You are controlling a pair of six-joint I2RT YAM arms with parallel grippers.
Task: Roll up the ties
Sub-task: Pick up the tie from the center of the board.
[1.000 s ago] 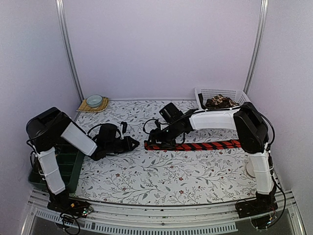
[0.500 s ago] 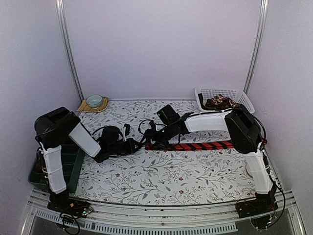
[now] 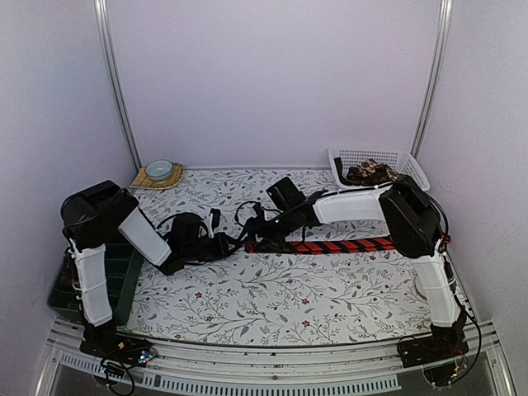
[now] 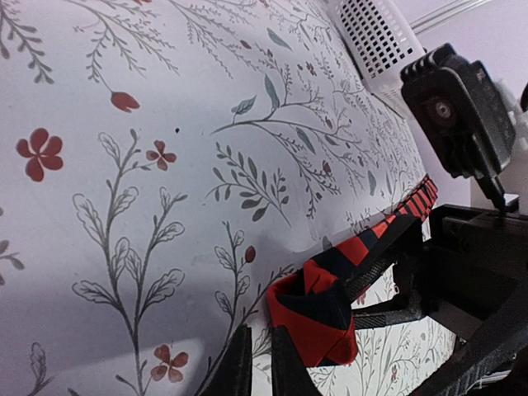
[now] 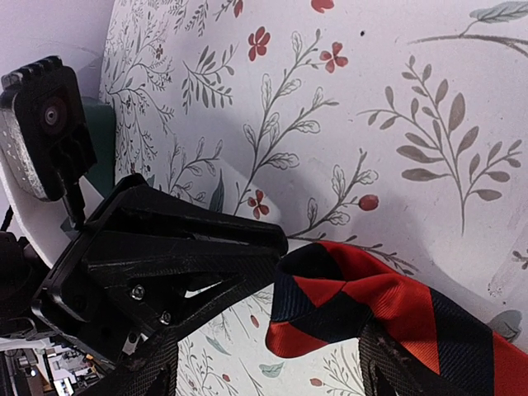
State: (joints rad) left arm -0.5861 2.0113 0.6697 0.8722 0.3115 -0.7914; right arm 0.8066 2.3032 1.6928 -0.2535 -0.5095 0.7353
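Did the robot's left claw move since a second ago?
Yes. The left gripper slid to the right, farther from the green bin, and now sits at the end of the red striped tie.

Striped tie (image 3: 330,246): red with black diagonal stripes; unrolled; a long narrow strip running left to right across the middle of the floral table (image 3: 272,297); most of its length lies flat on the cloth
Left end (image 4: 313,318): folded back on itself into a small raised flap; lifted off the cloth
Other ties (image 3: 370,172): a brown-patterned heap inside the white basket (image 3: 408,165) at the back right corner; their number and whether they are coiled cannot be told
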